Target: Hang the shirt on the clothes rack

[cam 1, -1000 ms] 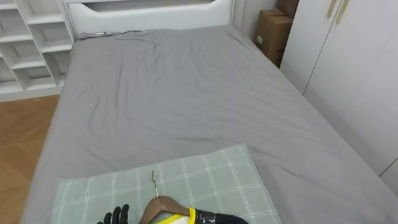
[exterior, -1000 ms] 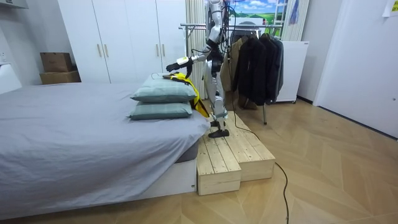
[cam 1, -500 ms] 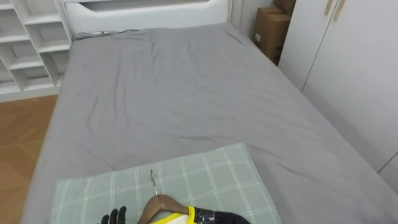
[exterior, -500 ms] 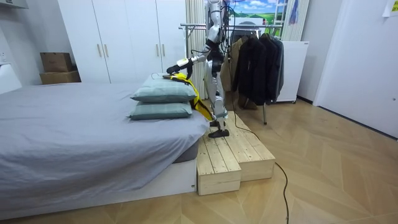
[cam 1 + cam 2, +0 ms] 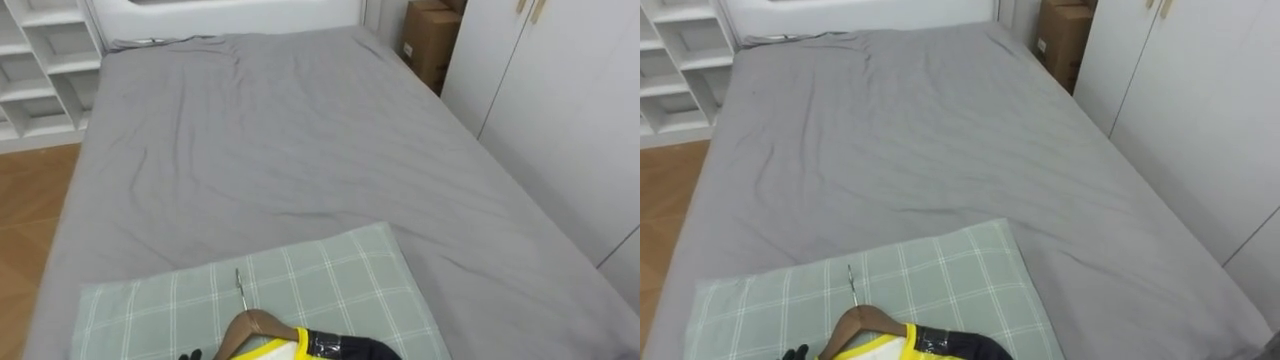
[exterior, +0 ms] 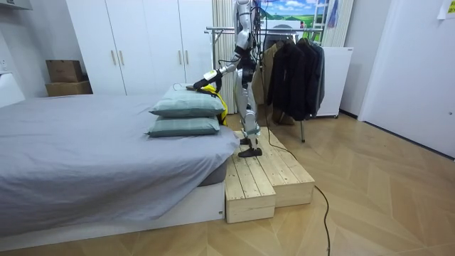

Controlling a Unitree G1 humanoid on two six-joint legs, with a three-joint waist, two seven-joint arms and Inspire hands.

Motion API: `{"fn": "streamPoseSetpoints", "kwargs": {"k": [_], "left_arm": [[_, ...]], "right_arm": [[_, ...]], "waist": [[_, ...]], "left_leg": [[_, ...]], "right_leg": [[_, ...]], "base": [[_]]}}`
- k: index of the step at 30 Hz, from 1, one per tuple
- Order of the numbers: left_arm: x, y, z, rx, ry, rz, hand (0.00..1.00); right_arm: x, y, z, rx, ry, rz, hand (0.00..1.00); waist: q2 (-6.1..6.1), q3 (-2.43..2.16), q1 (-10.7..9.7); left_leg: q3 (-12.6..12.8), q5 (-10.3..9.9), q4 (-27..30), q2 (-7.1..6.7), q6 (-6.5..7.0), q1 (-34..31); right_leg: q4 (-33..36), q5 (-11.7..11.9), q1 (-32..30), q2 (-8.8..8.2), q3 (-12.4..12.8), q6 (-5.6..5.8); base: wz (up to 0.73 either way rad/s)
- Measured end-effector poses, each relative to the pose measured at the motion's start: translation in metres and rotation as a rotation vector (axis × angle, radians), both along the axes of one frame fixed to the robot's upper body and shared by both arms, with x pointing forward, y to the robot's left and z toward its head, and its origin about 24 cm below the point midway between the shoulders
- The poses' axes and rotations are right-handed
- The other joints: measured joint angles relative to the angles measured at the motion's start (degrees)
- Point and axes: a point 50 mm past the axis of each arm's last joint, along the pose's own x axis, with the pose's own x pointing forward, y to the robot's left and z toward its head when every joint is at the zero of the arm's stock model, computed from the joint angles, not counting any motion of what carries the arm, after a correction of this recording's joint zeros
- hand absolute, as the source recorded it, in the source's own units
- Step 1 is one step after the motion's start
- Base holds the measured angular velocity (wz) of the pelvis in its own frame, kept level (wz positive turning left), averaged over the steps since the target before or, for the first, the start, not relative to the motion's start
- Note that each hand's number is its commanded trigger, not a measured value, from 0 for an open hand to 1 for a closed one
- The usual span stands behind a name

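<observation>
Grey bed (image 5: 300, 150), checked pillow (image 5: 340, 280); hanger (image 5: 255, 324), yellow garment (image 5: 338, 348) cut off

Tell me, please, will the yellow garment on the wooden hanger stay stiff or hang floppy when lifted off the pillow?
Probably floppy: in the room view the yellow garment drapes down over the pillow edge. The wooden hanger looks rigid, so it should keep the shoulders spread.

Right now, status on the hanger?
Left hand beside hanger. Hanger carries yellow garment, resting on checked pillow. Nothing blocking it.
</observation>
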Motion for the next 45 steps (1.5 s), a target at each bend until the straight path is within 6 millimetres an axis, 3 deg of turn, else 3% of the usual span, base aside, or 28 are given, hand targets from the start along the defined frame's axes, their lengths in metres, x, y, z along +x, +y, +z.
{"fn": "streamPoseSetpoints", "kwargs": {"k": [15,20,25,34,45], "left_arm": [[0.005,-0.001,-0.002,-0.015,0.047,-0.019,0.0],[0.013,-0.002,0.0,-0.011,0.044,-0.03,0.0],[0.024,-0.007,0.003,0.003,0.035,-0.061,0.0],[0.038,-0.009,0.005,0.019,0.033,-0.091,0.0],[0.054,-0.006,0.006,0.012,0.065,-0.079,0.0]], "right_arm": [[0.002,0.002,0.0,0.013,-0.01,-0.002,0.0],[0.002,0.001,0.0,0.014,-0.011,-0.013,0.0],[0.005,-0.004,0.001,0.003,-0.009,0.018,0.0],[0.014,0.0,0.001,0.014,-0.024,0.039,0.0],[0.02,0.003,0.001,0.028,-0.036,0.051,0.0]], "waist": [[-0.06,0.02,0.0],[0.6,0.34,-0.1],[1.18,0.16,-0.1],[-0.01,0.53,-0.5],[-0.88,0.35,-0.5]], "left_leg": [[0.0,0.0,0.2,0.02,0.01,-0.8],[0.0,0.0,0.3,0.02,0.01,-1.0],[0.2,0.0,0.4,0.03,0.03,-2.4],[0.7,0.1,0.9,0.0,0.12,-4.1],[0.7,0.2,1.2,0.01,0.21,-6.1]], "right_leg": [[0.3,0.0,-0.8,0.0,0.1,-0.02],[0.3,0.1,-0.9,0.0,0.0,-0.03],[0.5,0.3,-2.6,0.02,0.3,-0.04],[0.5,0.5,-4.1,-0.01,1.2,0.11],[0.4,0.7,-6.1,-0.09,1.1,0.13]], "base": [[0.0],[0.0],[-0.02],[-0.03],[0.0]]}}
